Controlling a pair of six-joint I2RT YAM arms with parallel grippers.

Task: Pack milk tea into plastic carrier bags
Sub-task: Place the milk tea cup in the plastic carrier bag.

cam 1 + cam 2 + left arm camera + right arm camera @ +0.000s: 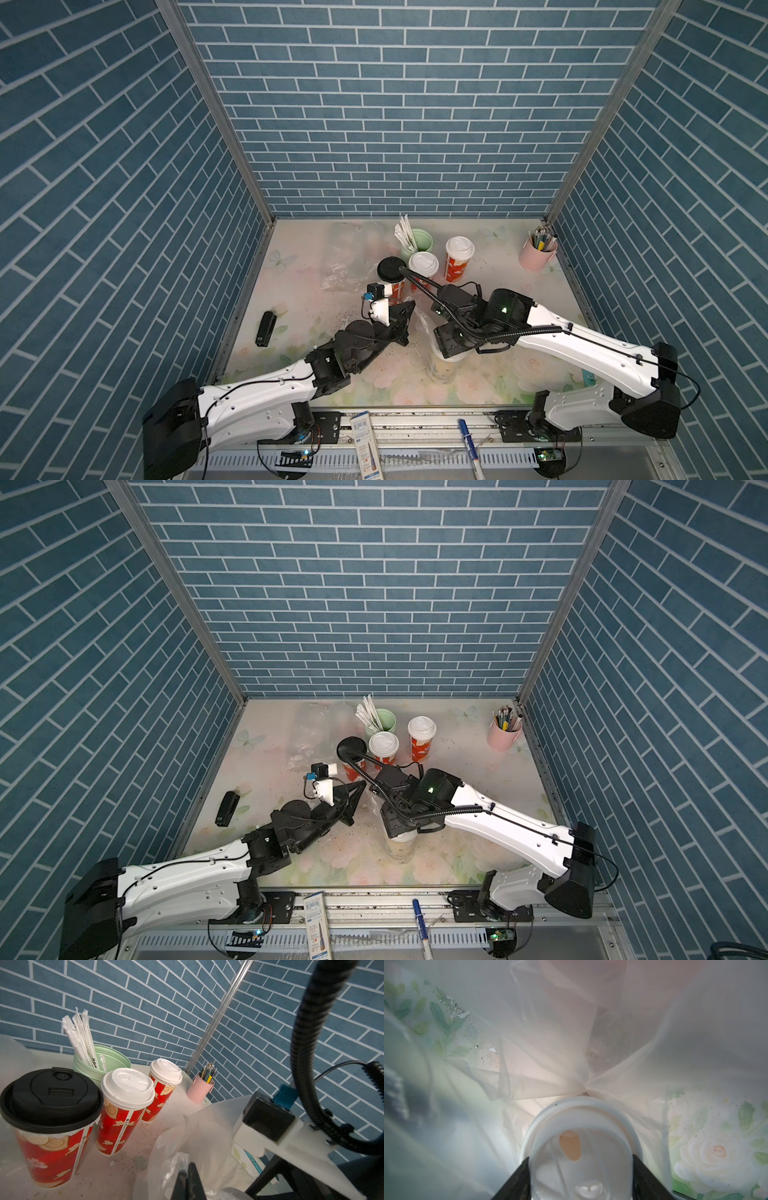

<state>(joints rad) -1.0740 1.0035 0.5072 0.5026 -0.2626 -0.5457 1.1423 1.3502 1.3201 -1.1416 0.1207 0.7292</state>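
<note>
My right gripper (581, 1157) is shut on a white-lidded milk tea cup (581, 1142) standing inside a clear plastic carrier bag (550, 1064); in a top view the cup (401, 848) shows pale through the film below the wrist. My left gripper (187, 1168) is shut on that bag's rim (197, 1136), holding it up beside the right wrist (409, 307). Behind them stand a black-lidded red cup (390, 270), a white-lidded red cup (423, 266) and an orange-red cup (459, 251). A second bag (349, 257) lies crumpled at the back left.
A mint-green cup of wrapped straws (419, 241) stands right behind the cups. A pink cup of pens (536, 253) sits at the back right corner. A black stapler-like object (266, 328) lies at the left. A marker (469, 440) and a packet (365, 440) rest on the front rail.
</note>
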